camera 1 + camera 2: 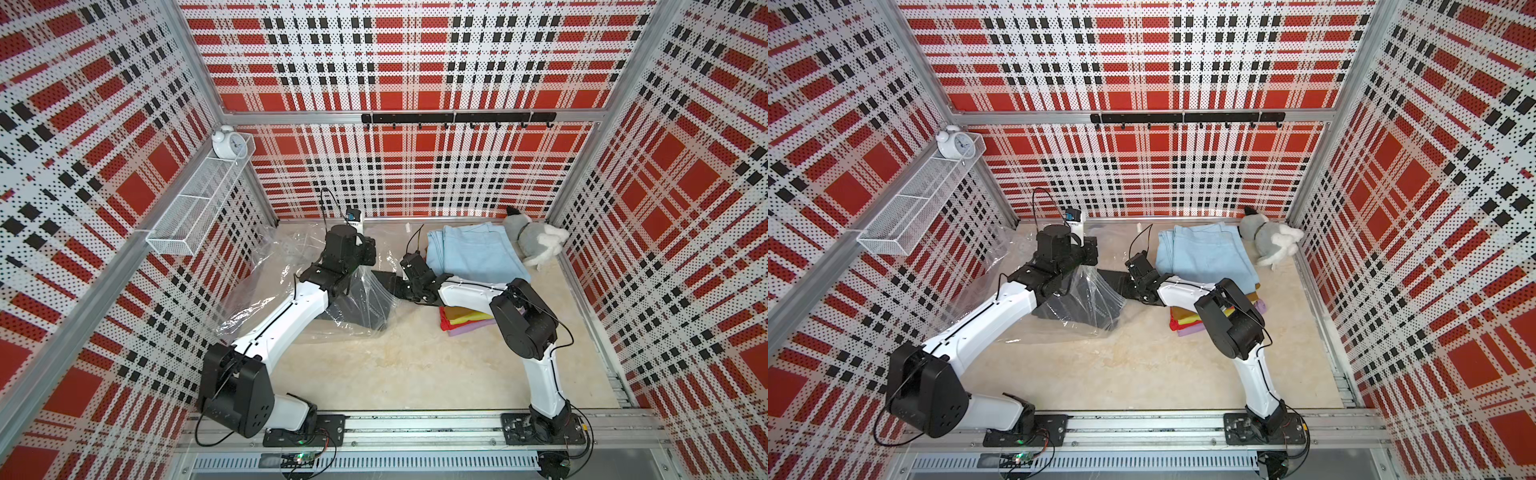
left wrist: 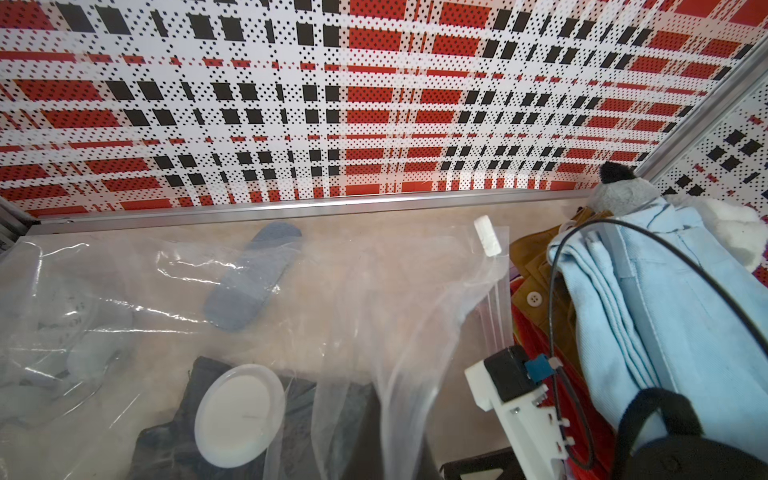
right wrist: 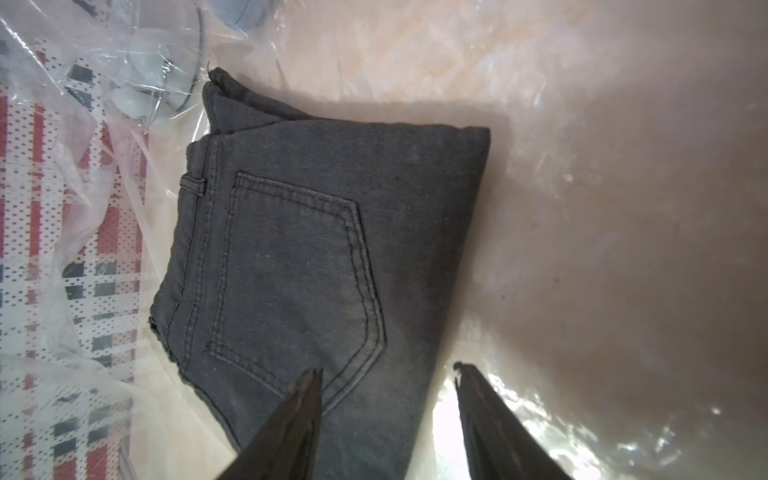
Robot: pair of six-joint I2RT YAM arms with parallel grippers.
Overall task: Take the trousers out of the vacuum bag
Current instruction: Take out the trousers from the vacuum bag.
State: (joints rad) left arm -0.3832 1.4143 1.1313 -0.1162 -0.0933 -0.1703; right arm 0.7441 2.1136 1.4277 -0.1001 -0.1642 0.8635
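Jeans (image 3: 291, 249) in bag (image 2: 353, 270).
Right end effector (image 3: 386, 369) agape astride jeans' edge, left end effector (image 1: 368, 259) pinching bag: film-snag risk on closing.

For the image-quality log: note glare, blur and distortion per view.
Both top views: sharp, walls splayed by the wide lens. Left wrist view: glare streaks on the vacuum bag. Right wrist view: trousers sharp, blown-out glare by the right gripper.

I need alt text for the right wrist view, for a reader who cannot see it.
Folded dark grey denim trousers, back pocket facing up, lie inside a crinkly transparent vacuum bag. The right end effector is open in the foreground, one finger over the cloth and one over bare plastic.
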